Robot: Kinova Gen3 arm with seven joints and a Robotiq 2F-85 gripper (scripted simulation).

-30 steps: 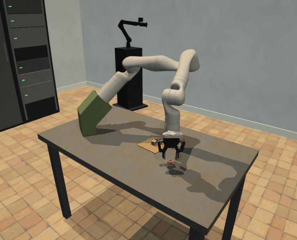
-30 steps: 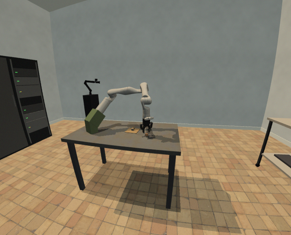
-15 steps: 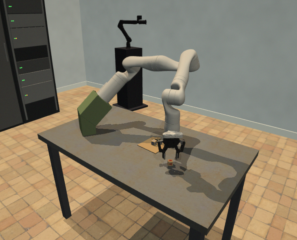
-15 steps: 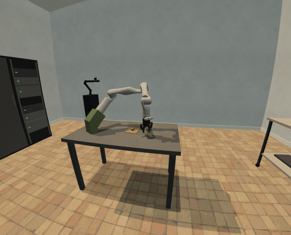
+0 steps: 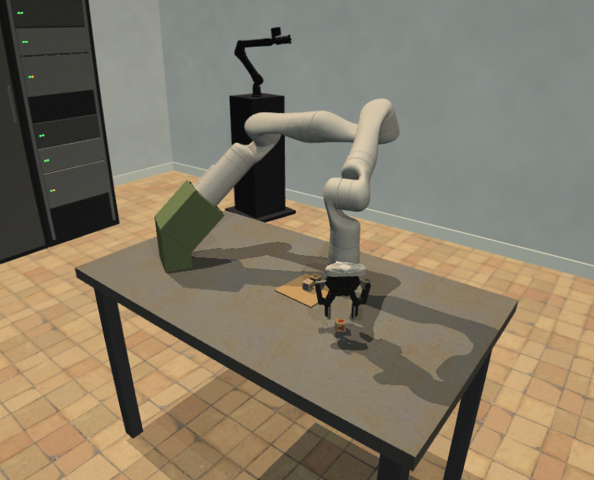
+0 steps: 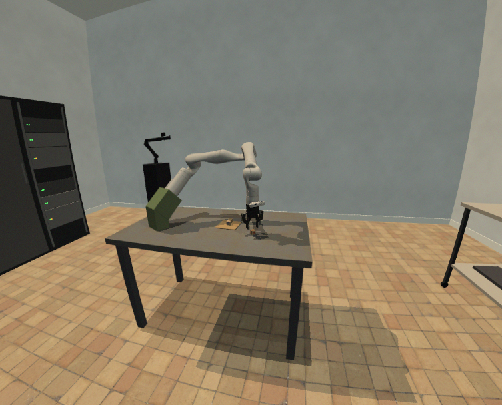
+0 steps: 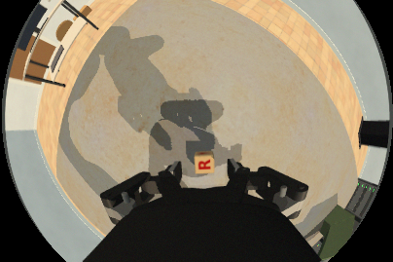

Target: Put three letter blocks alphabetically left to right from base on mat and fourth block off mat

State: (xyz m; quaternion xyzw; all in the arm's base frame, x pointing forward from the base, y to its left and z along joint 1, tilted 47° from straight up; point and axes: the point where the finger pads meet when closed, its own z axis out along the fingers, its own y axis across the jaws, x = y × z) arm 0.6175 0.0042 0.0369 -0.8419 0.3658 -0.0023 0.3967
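Red-lettered block (image 5: 340, 325) (image 6: 253, 232) (image 7: 204, 164) stands just below the parted, empty fingers of the tool (image 5: 341, 313) (image 6: 252, 226) (image 7: 204, 168); off-centre closing may twist or tip it.

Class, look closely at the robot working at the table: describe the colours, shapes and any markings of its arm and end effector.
The arm is pale grey, with smooth, rounded, tube-like segments and thin seam lines around them. No cables or lettering show on it. The end effector is black, with two jointed, angular fingers and greyish inner pads.
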